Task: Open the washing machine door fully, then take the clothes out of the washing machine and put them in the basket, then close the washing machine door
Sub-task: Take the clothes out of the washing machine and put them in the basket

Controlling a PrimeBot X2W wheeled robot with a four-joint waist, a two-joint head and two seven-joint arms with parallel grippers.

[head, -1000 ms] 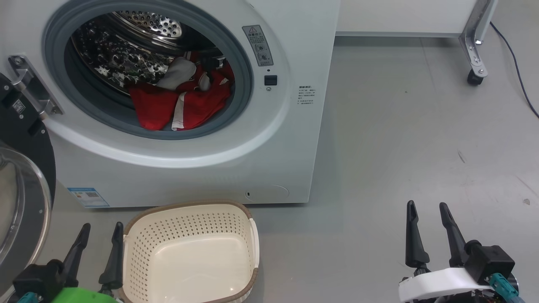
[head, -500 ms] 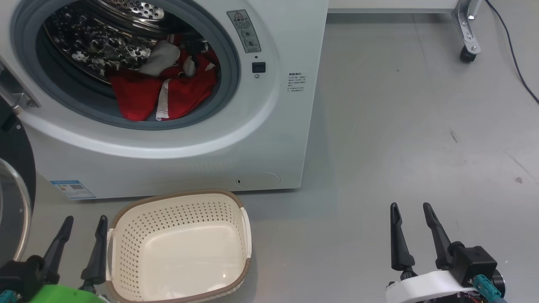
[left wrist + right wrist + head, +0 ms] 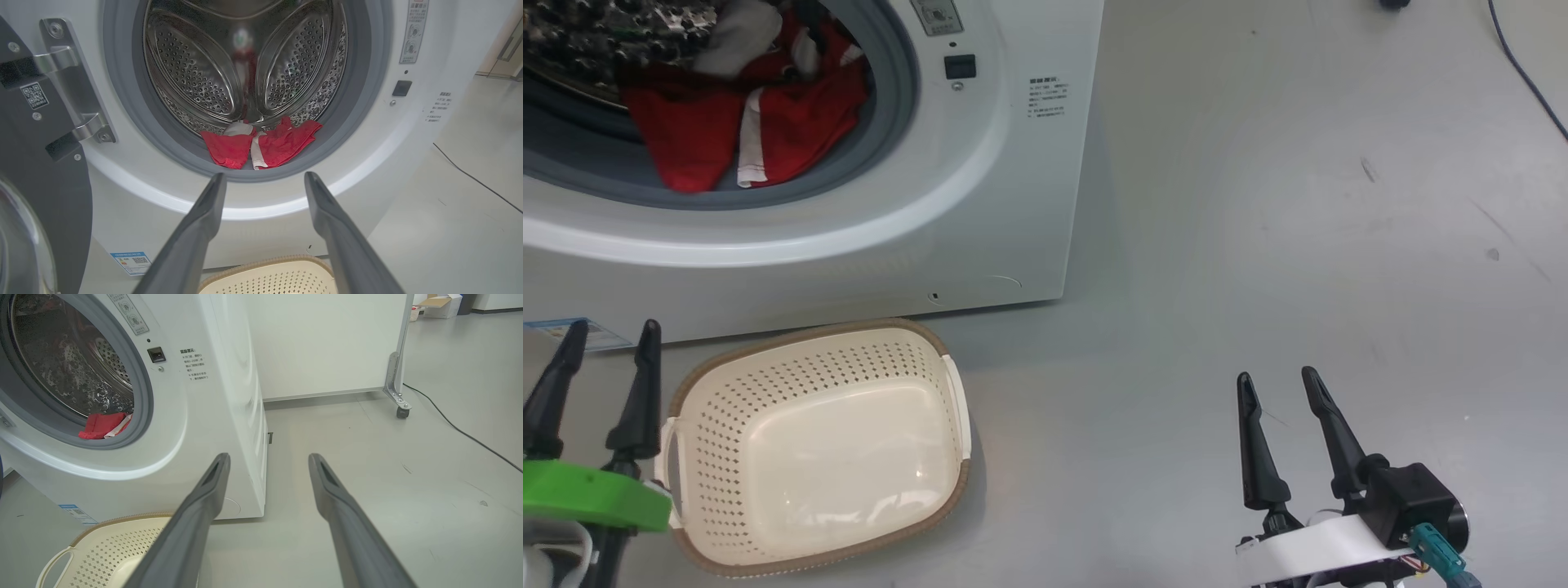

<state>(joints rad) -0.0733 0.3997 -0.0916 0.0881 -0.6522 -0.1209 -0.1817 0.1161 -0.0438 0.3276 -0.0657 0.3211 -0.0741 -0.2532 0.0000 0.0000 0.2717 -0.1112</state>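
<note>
The left hand (image 3: 614, 327) and right hand (image 3: 1276, 376) hover wide open and empty, the basket (image 3: 810, 336) just right of the left hand, red clothes (image 3: 686, 139) ahead inside the open washing machine (image 3: 1013, 204).

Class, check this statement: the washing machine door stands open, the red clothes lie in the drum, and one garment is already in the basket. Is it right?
Not quite: the basket holds nothing, as the head view shows. The washing machine door does stand open, and the red clothes lie in the drum.
</note>
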